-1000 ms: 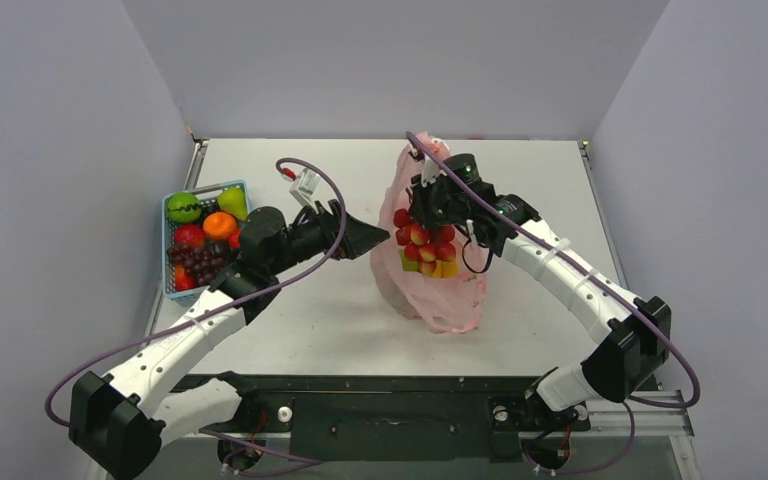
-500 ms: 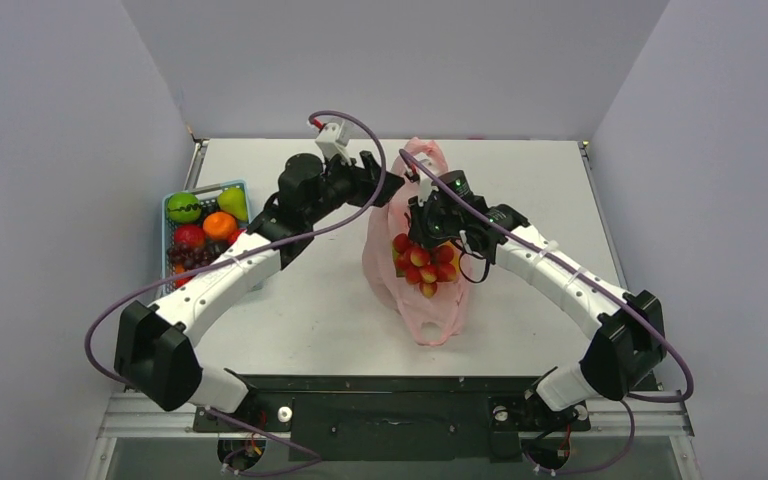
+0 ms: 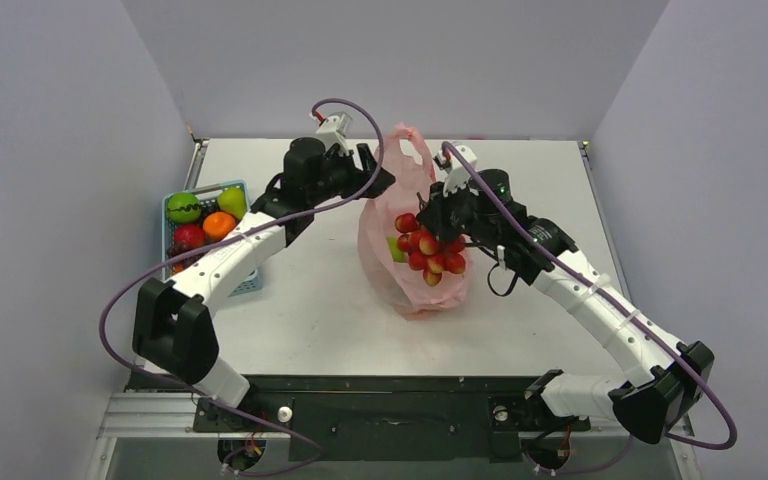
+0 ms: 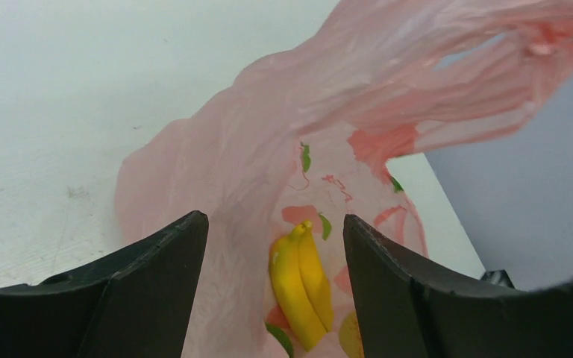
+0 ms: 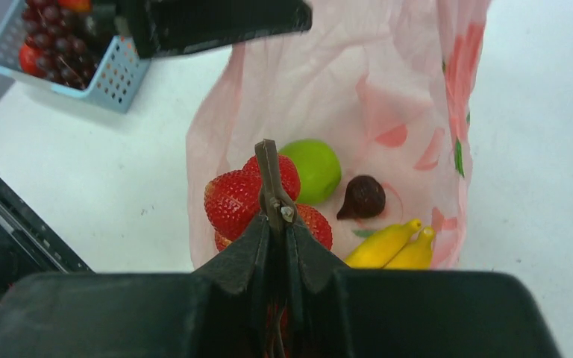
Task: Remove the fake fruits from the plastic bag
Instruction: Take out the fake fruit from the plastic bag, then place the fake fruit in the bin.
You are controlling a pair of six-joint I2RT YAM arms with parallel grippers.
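The pink plastic bag [image 3: 398, 292] stands mid-table with its mouth up. My right gripper [image 3: 450, 215] is shut on the brown stem [image 5: 268, 168] of a cluster of red fruits [image 3: 430, 256], which hangs over the bag's mouth. Inside the bag [image 5: 328, 74] lie a green apple [image 5: 315, 168], a bunch of yellow bananas [image 5: 389, 246] and a small dark brown fruit [image 5: 363, 198]. My left gripper [image 3: 385, 181] is open at the bag's upper left edge. Its fingers [image 4: 142, 283] stand either side of the bag wall [image 4: 268, 134], with the bananas [image 4: 303, 291] showing between them.
A light-blue basket [image 3: 206, 188] with a striped green ball, an orange, a pear, grapes and red fruit stands at the table's left edge. It also shows in the right wrist view, basket [image 5: 97, 71]. Grey walls enclose the table on three sides.
My left arm has swung from the middle of the bag's left side back to the bag's top left edge, its jaws narrowing a little. The right gripper with the red cluster has shifted right.
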